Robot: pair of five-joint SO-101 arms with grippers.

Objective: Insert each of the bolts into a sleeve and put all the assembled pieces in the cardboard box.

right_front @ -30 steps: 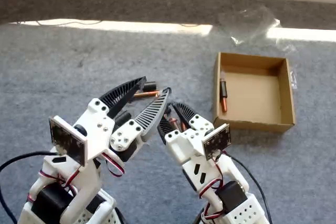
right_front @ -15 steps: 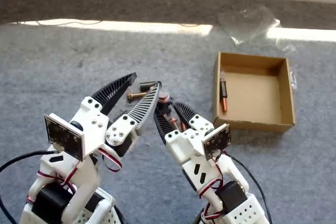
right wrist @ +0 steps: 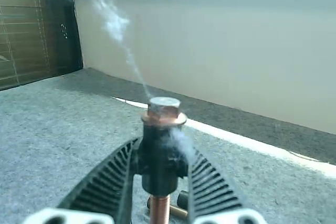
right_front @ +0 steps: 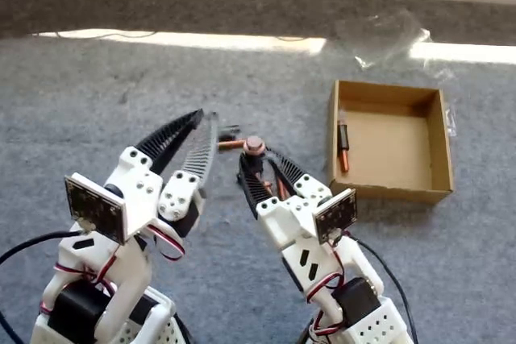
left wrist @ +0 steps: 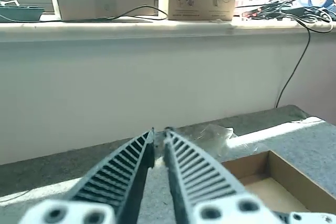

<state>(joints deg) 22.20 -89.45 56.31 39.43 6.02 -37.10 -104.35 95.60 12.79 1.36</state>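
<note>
The right tool (right_front: pixel 256 168) is squeezed on a black sleeve (right wrist: pixel 159 163) that stands upright, with a copper bolt (right wrist: pixel 163 109) stuck down through it, head on top and end poking out below. The left tool (right_front: pixel 205 117), at 9 o'clock from it in the high view, has its fingers almost together, a narrow slit with nothing in it. On the grey desk (right_front: pixel 97 102) a loose bolt (right_front: pixel 232 143) lies near the right tool at 9 o'clock. The cardboard box (right_front: pixel 387 192) sits at 3 o'clock with one finished piece (right_front: pixel 343 147) inside by its 9 o'clock wall.
</note>
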